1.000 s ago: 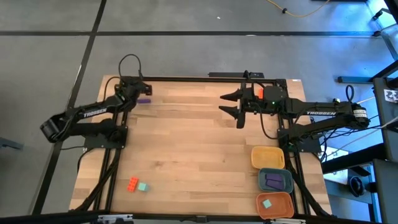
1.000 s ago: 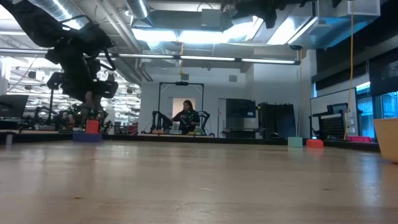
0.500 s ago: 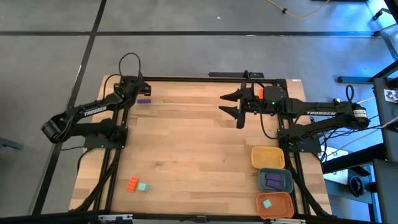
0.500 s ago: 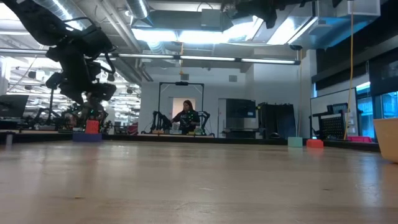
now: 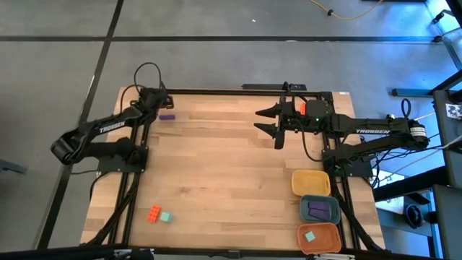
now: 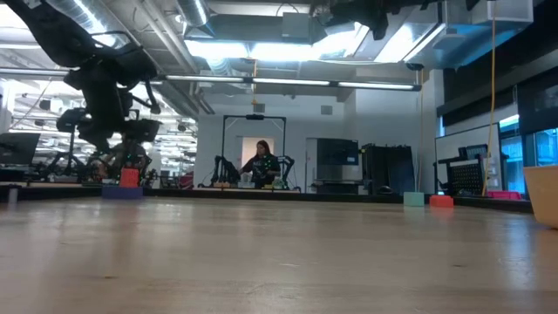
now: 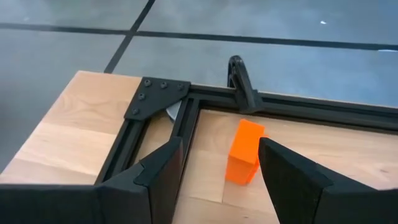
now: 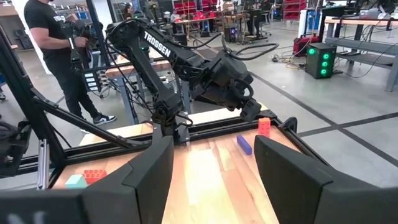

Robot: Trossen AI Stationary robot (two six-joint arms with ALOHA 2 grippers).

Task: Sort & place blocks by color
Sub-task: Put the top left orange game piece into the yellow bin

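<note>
Some small blocks are already sorted: purple ones in the blue-grey tray (image 5: 320,209), a teal one in the orange tray (image 5: 317,237). The yellow tray (image 5: 311,183) looks empty.

Left to sort: an upright orange block (image 7: 244,151) just ahead of the released left gripper (image 7: 217,163) at the far left corner, a purple bar (image 5: 167,117) nearby, and an orange-red block (image 5: 154,214) touching a teal block (image 5: 165,217) at the near edge.

The right gripper (image 5: 277,124) waits with its fingers spread, grasping nothing.

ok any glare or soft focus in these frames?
Low view: ceiling lights blow out, near table soft. High view: blue cast on the floor at top right, table evenly lit. Left wrist view: own fingers blurred, orange block fairly sharp.
</note>
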